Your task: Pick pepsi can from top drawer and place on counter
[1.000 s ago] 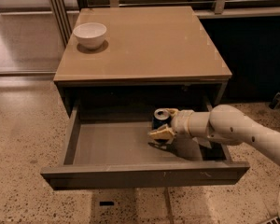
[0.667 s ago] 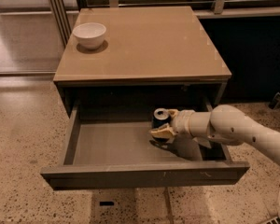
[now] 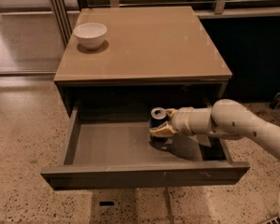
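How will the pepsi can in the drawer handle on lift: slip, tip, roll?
The pepsi can stands upright in the top drawer, gripper at its lower side. Probably rigid; smooth wall may slip. Narrow base: a push could tip it, then it would likely roll.

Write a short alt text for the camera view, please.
The gripper reaches into the open top drawer, right at the pepsi can standing there. On the counter above sits a white bowl.
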Tool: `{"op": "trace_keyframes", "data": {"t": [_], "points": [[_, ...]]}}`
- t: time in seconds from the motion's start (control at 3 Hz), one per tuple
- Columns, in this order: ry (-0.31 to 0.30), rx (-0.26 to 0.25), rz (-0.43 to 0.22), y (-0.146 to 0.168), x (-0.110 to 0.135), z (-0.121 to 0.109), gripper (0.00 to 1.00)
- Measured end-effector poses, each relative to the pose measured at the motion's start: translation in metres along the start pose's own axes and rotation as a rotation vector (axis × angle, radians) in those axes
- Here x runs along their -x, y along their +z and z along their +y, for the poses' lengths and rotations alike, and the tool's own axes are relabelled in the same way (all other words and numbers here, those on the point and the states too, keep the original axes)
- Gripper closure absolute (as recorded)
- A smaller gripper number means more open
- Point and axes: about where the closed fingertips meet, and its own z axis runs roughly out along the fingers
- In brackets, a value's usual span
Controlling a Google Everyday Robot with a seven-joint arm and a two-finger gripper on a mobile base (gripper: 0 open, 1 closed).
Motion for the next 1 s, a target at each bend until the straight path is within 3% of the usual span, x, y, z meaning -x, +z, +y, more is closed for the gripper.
{"op": "trace_keyframes", "data": {"t": [0.67,1.0], "points": [[-0.147,0.143,0.012,-0.044,0.106,-0.029,1.0],[-0.231,0.187,0.042,-0.082,0.185,-0.031,1.0]]}}
